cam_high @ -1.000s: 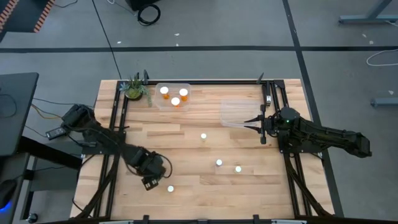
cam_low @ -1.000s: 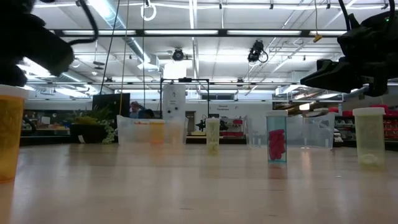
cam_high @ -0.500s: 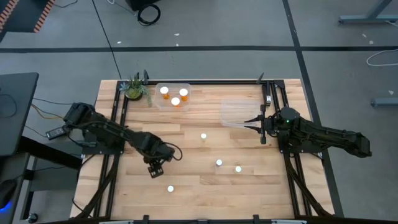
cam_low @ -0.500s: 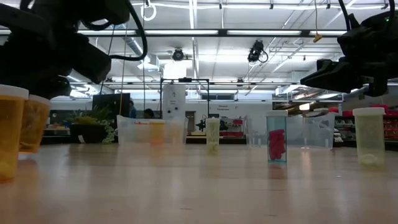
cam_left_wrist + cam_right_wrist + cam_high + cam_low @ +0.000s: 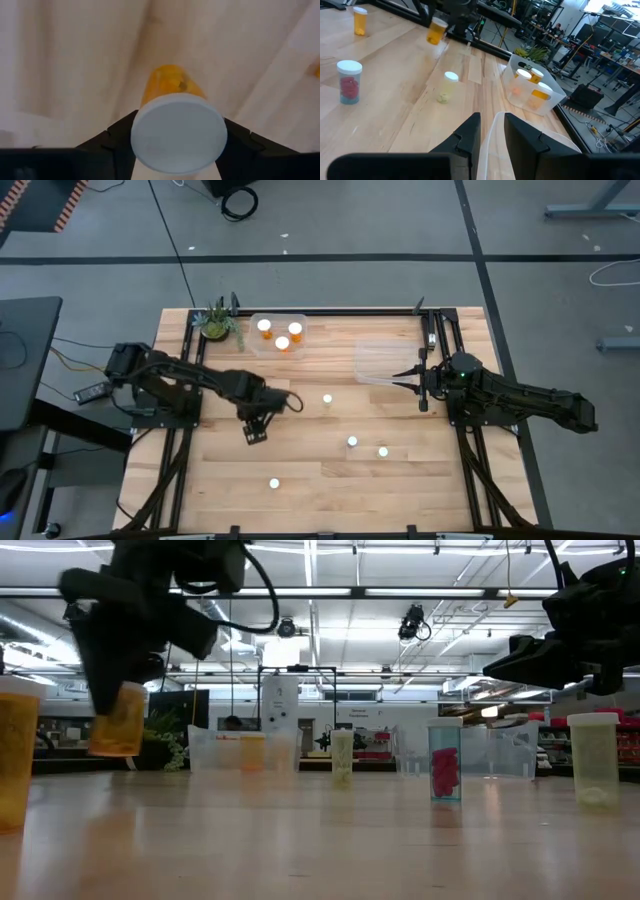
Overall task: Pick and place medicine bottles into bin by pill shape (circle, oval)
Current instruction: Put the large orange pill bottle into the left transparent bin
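My left gripper (image 5: 177, 145) is clamped on an upright orange bottle (image 5: 172, 92), airborne; the far-edge bin (image 5: 277, 335) sits closest to it.

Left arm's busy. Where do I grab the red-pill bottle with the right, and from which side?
Grip the red-pill bottle on its round body just under the cap, coming down from above: it stands upright, with the clear bottle apart beside it. The right gripper hovers open by the clear bin; the left gripper holds an orange bottle aloft.
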`<act>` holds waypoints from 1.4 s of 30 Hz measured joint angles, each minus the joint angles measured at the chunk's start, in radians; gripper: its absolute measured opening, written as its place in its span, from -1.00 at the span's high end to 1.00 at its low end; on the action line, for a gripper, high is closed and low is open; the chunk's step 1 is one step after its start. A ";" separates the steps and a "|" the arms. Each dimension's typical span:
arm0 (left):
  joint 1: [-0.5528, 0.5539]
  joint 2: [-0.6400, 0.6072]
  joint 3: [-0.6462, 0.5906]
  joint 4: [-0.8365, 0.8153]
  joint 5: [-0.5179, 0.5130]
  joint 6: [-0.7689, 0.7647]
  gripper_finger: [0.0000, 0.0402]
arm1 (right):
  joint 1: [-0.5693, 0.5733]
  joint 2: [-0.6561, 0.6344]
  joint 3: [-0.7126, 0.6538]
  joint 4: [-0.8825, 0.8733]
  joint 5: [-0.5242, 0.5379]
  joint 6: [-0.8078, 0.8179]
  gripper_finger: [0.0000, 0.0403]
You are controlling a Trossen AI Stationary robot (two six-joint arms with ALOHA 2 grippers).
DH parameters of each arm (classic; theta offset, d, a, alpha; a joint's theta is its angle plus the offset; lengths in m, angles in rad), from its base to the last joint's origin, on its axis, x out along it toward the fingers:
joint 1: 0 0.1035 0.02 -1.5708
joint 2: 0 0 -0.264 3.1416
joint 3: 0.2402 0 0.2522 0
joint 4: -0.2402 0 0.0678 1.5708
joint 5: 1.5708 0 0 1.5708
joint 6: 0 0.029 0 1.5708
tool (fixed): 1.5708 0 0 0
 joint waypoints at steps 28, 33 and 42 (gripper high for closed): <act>0.568 0.000 0.109 0.144 -0.310 0.494 -0.14 | 0.000 0.000 0.000 0.000 0.000 0.000 0.54; 0.618 0.000 0.109 0.171 -0.308 0.534 -0.04 | 0.000 0.000 0.000 0.000 0.000 0.000 0.54; 0.699 0.000 0.109 0.213 -0.307 0.581 -0.16 | 0.000 0.000 0.000 0.000 0.000 0.000 0.54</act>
